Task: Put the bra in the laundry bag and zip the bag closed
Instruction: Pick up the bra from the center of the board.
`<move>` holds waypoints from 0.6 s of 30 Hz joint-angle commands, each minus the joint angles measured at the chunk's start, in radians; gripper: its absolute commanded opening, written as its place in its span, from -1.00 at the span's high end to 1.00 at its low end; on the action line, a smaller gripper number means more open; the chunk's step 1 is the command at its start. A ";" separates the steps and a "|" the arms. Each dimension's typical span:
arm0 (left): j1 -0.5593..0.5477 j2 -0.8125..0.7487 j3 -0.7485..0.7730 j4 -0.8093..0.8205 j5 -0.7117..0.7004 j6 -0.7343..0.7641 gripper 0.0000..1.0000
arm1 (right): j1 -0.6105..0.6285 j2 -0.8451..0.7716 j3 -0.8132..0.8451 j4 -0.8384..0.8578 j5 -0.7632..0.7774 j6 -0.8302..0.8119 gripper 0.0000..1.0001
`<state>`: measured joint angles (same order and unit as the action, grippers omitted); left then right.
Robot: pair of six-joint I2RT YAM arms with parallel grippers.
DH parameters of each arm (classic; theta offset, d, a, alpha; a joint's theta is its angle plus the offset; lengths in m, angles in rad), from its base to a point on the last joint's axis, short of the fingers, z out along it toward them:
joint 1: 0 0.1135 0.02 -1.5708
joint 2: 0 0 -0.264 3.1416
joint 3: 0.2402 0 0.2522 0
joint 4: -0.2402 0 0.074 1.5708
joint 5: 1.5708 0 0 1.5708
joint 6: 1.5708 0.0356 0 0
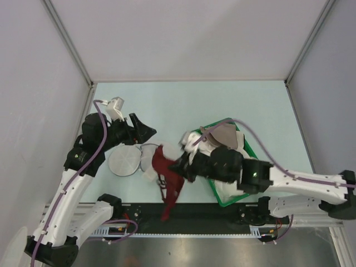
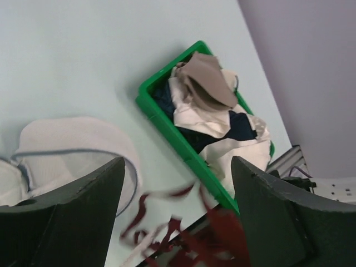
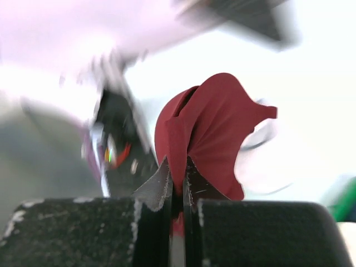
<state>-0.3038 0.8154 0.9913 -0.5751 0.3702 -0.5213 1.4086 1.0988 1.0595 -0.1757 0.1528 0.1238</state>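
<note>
Bra [image 1: 167, 179]: one, dark red, pinched in the right gripper [image 1: 181, 166] near the table's [image 1: 194, 100] near edge, between the laundry bag [image 1: 125, 161] on the left and the green basket [image 1: 218, 122] on the right; its lower end trails toward the near edge. There is one laundry bag, lying open as two round white mesh halves side by side, one basket, and two arms. The right arm reaches in from the near right, its white forearm lying leftward along the near edge, its wrist over the basket's near-left part and its gripper pointing left. The left arm rises from the near left, bends at the elbow, and points its left gripper [image 1: 147, 132] rightward just beyond the bag, fingers spread wide with nothing between them. The right wrist view alone shows the grip: the right gripper's [image 3: 177, 181] jaws are clamped tight on a fold of the bra [image 3: 208, 125]; the background there is blurred. The left wrist view, through the spread left gripper [image 2: 178, 167], shows the bag's dark-rimmed dome [image 2: 72, 142], a blurred red tangle of bra [image 2: 214, 239] and the basket [image 2: 167, 123], which holds a heap with tan cloth [image 2: 208, 80], white cloth [image 2: 194, 114] and navy cloth [image 2: 242, 127].
</note>
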 commanded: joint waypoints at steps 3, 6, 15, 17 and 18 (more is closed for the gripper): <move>0.012 0.013 0.115 0.098 0.070 0.014 -0.58 | -0.348 -0.063 0.138 -0.107 -0.249 0.088 1.00; 0.012 0.050 0.122 0.096 0.047 -0.012 -0.56 | -0.524 -0.019 0.183 -0.091 -0.305 0.030 1.00; 0.018 0.174 0.121 0.122 -0.056 -0.062 -0.53 | -0.827 0.323 0.344 0.145 -0.453 -0.125 1.00; 0.025 0.197 0.124 0.135 -0.066 -0.083 -0.51 | -0.862 0.430 0.408 0.166 -0.473 -0.193 1.00; 0.028 0.220 0.125 0.141 -0.060 -0.089 -0.50 | -0.870 0.462 0.434 0.166 -0.464 -0.216 1.00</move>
<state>-0.2966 0.9970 1.0885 -0.4908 0.3439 -0.5659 0.5789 1.4494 1.3609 -0.1337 -0.2504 0.0418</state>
